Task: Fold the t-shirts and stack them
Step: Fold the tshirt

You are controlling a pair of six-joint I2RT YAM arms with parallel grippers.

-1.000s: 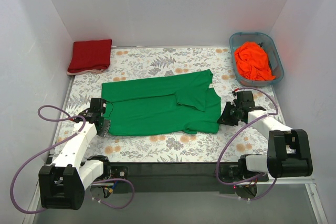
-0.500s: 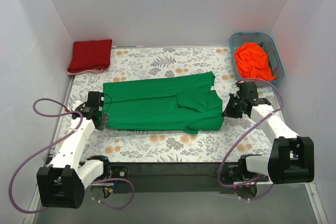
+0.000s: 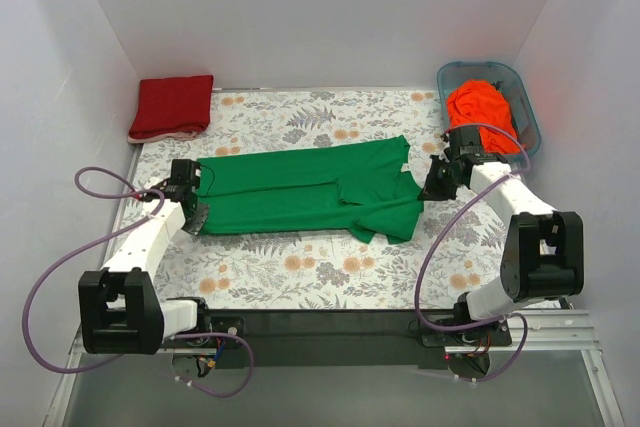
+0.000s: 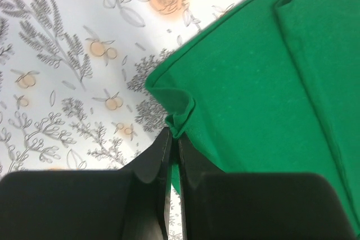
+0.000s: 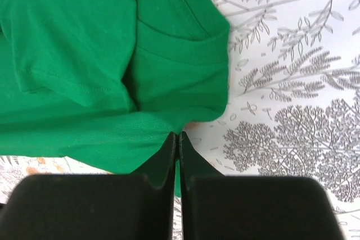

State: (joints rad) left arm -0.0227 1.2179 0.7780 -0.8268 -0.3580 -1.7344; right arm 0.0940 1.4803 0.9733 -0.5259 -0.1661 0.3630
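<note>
Although one shirt was already finished, most of the job looked open. At the upper left of the overhead view the dark red t-shirt [image 3: 172, 107] lay folded into a neat rectangle in the table's far corner, well apart from the arms. Below it and a little to the right, the left gripper [image 3: 194, 212] sat at the left end of the green t-shirt [image 3: 290, 197]. Its wrist view showed the two fingers [image 4: 154, 155] pressed together, with a small ruck of green cloth pinched at their tips.

The green shirt stretched across the middle of the floral table [image 3: 300, 277] as a long band, apparently doubled lengthwise, with a sleeve lying on top near its right end. At that end the right gripper [image 3: 440, 185] met the shirt's edge, its fingers likewise clenched and green fabric caught between them in its wrist view.

At the upper right the orange t-shirt [image 3: 478, 117] lay crumpled in the blue-grey tub [image 3: 528, 117], not touched by either arm. By my reading the green shirt was partway through a lengthwise fold. Its crosswise folds and the stacking on the red one were not yet done, and the whole of the orange shirt remained.
</note>
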